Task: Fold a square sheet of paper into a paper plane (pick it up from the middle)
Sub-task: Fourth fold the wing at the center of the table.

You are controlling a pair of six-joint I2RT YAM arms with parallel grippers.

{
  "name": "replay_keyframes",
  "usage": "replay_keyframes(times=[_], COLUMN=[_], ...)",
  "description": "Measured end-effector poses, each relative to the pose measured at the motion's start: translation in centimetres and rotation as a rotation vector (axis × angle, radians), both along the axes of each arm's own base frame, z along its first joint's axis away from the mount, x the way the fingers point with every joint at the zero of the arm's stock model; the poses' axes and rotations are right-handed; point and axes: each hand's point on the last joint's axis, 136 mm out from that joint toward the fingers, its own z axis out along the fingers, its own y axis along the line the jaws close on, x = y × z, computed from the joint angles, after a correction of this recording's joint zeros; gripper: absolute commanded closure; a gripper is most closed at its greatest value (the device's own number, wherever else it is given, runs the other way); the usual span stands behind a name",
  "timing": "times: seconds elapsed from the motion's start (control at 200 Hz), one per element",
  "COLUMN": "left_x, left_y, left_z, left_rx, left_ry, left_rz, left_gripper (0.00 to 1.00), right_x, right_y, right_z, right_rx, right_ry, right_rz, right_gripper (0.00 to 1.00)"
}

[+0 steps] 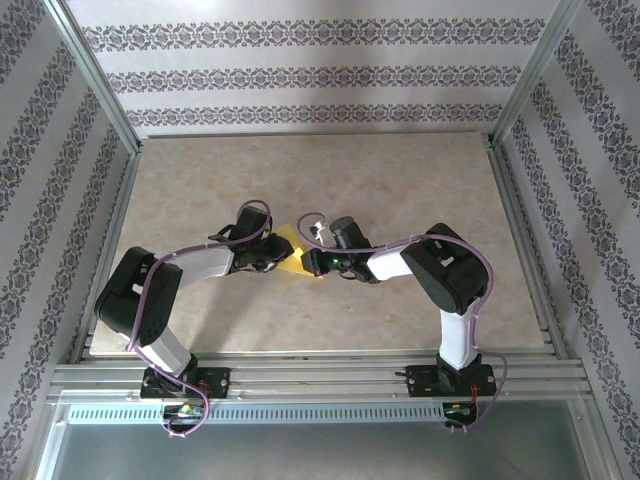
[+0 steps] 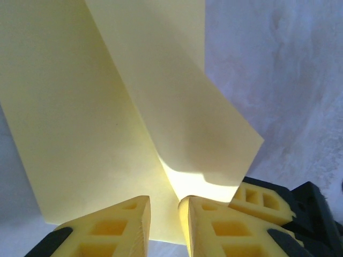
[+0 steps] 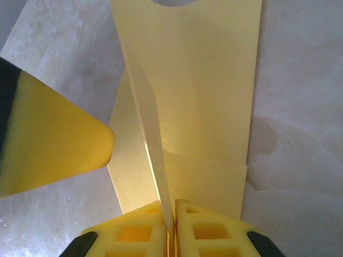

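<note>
Paper (image 1: 292,258) near mid-tabletop (image 1: 400,180), well apart from all four edges, between the two claws. Partly folded: one flap up off the flat part, crease running in toward the claws.

Clamped tight on the raised flap's edge: right claw (image 3: 171,210).

Slightly apart, gap visible: left claw (image 2: 164,209). Paper's near edge across that gap, not pinched.

One right finger (image 2: 262,201) just beside the left claw, at the flap's lower edge.

Claws nearly tip to tip over the paper, little room between them. Wide bare tabletop toward the far edge and both far corners.
</note>
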Motion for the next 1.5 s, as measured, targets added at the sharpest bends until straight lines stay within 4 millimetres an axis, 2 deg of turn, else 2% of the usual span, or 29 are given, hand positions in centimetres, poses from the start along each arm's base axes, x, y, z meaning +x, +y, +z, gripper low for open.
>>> replay_keyframes(times=[0.47,0.789,1.119,1.274,1.504], left_x=[1.3,0.4,1.5,1.3,1.3], left_y=[0.2,1.6,0.2,0.1,0.2], left_z=[0.3,-1.3,0.2,-0.7,-0.8], left_rx=[-0.022,0.002,-0.094,-0.089,-0.086], left_ry=[-0.042,-0.045,-0.116,-0.091,-0.089], left_rz=[0.068,0.12,0.1,0.096,0.098], left_gripper=[0.76,0.74,0.68,0.71,0.76], right_x=[-0.8,-0.7,-0.5,-0.5,-0.5], right_y=[0.6,0.6,0.6,0.6,0.6], right_z=[0.0,0.1,0.1,0.1,0.1], right_rx=[0.03,0.072,0.078,0.079,0.08], right_ry=[0.257,0.388,0.439,0.443,0.444], right_rz=[-0.024,-0.045,-0.063,-0.062,-0.062], right_gripper=[0.85,0.82,0.81,0.81,0.81])
